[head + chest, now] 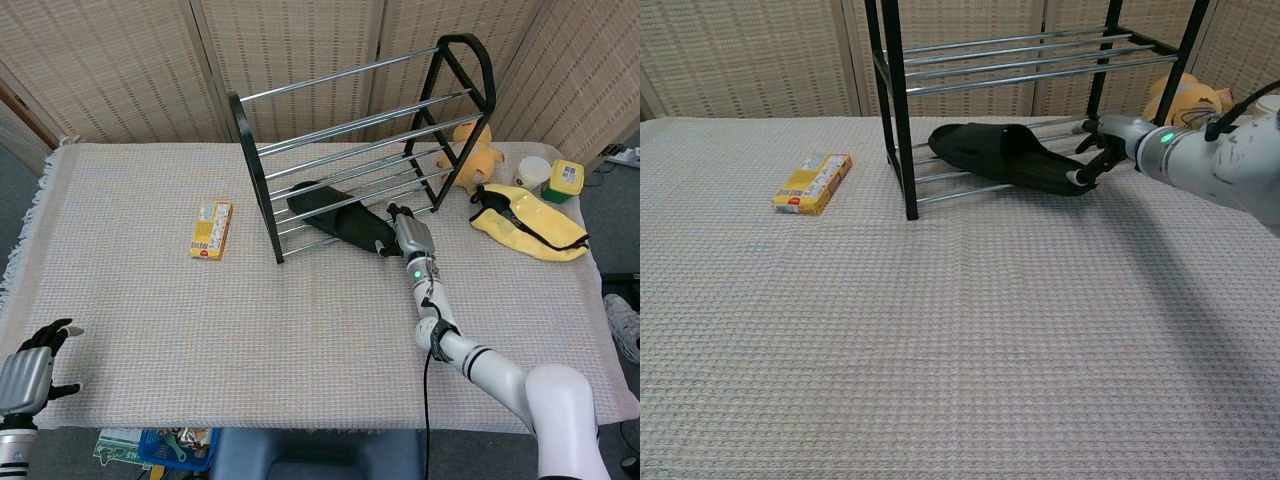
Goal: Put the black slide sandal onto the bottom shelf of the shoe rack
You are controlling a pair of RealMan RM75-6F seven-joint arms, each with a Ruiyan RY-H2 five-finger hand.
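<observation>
The black slide sandal point(335, 218) point(1005, 157) lies across the bottom rails of the black-framed shoe rack point(262, 190) point(896, 110), its toe near the rack's left post. My right hand point(405, 233) point(1108, 150) is at the sandal's right end. Its fingertips point(1080, 176) just touch the sandal's edge, and the fingers are loosely apart, not wrapped around it. My left hand point(27, 373) hangs off the table's near left corner with its fingers spread, holding nothing. The chest view does not show it.
A yellow snack box point(211, 228) point(813, 182) lies left of the rack. Right of the rack are a yellow plush toy point(474, 155) point(1185, 100), a yellow and black cloth item point(530, 222), a white cup point(532, 172) and a yellow-topped green tub point(565, 180).
</observation>
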